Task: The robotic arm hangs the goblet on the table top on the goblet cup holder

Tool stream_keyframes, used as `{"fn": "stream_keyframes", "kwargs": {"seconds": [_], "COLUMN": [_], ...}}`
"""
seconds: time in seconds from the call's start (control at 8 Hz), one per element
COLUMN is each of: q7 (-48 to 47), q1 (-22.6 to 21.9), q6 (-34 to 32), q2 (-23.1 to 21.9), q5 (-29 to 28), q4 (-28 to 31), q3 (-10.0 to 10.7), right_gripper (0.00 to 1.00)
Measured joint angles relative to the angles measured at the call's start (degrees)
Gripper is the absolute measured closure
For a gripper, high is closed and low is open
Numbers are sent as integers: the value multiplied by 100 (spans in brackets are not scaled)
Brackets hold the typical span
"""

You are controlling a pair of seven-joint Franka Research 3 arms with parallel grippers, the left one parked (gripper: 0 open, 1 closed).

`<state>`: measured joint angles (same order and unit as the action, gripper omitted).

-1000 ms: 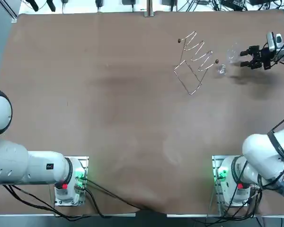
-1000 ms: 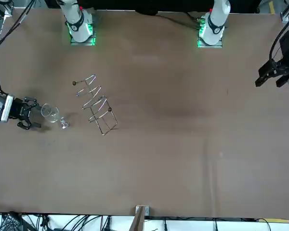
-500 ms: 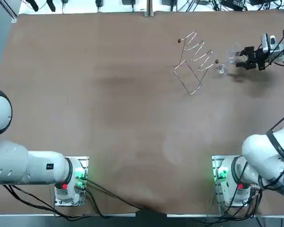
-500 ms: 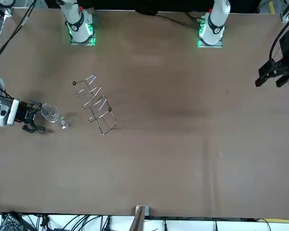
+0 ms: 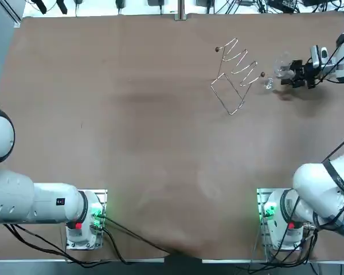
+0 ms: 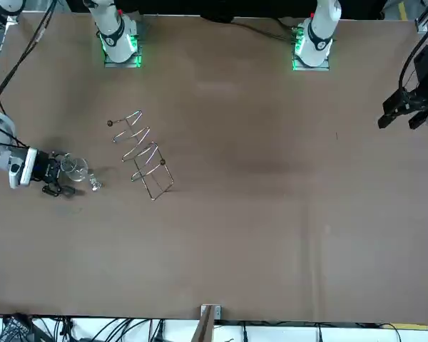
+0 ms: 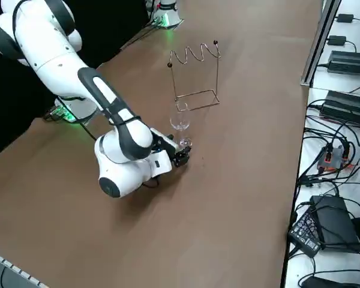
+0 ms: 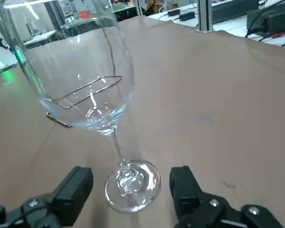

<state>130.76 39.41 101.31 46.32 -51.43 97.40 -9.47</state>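
Forward since a second ago, my jaws now stand wide apart on either side of the goblet [image 8: 83, 76] foot, not touching it. It stands upright near the counter's [image 5: 132, 114] right edge, just beside the wire cup holder [image 5: 236, 67].

- Goblet [image 8: 85, 71]: clear glass, smooth, glossy.
- Goblet cup holder [image 7: 195, 54]: thin bare metal wire, shiny.
- Table [image 5: 132, 114]: brown top, matt, even.
- Right gripper [image 8: 130, 184], far right, straddling the goblet's foot: fingers [image 8: 78, 183] matt black, plastic-looking.
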Motion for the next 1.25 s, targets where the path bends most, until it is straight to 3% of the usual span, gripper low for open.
{"fn": "stream_keyframes", "kwargs": {"seconds": [1.25], "q7": [427], "q1": [-122], "q6": [97], "q2": [-16], "q5": [-286], "q4": [183], "q3": [-132], "right_gripper": [0]}}
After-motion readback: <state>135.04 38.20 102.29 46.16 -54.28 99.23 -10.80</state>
